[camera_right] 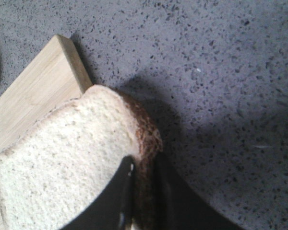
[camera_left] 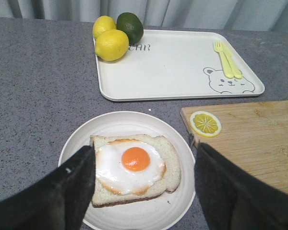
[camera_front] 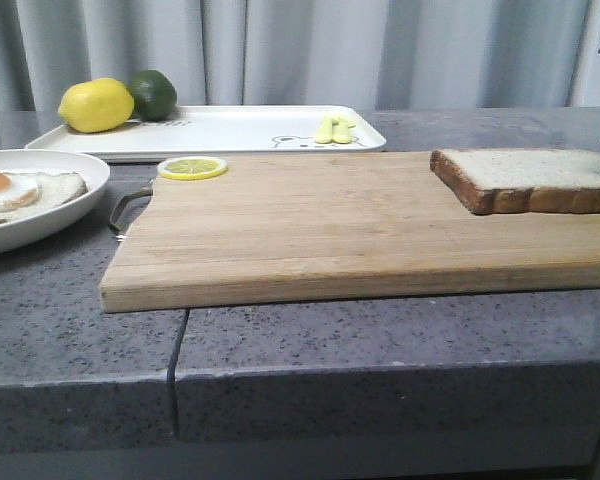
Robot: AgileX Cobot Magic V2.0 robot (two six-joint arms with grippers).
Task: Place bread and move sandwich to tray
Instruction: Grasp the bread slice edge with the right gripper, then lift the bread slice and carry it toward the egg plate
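Observation:
The bread (camera_front: 525, 180) (camera_right: 62, 158), a thick pale slice with a dark crust, is at the right end of the wooden cutting board (camera_front: 360, 230), overhanging its corner. My right gripper (camera_right: 143, 177) is shut on the slice's crust edge. The sandwich (camera_left: 134, 165) (camera_front: 20, 190) is a bread slice topped with a fried egg, lying on a round white plate (camera_left: 134, 215). My left gripper (camera_left: 143, 158) hangs open above it, one finger on each side. The white tray (camera_front: 230, 130) (camera_left: 173, 67) lies at the back.
Two lemons (camera_left: 111, 44) and an avocado (camera_left: 129, 26) occupy the tray's left corner, and a yellow fork (camera_left: 225, 60) lies on its right side. A lemon slice (camera_front: 192, 168) sits on the board's corner near the plate. Grey counter surrounds everything.

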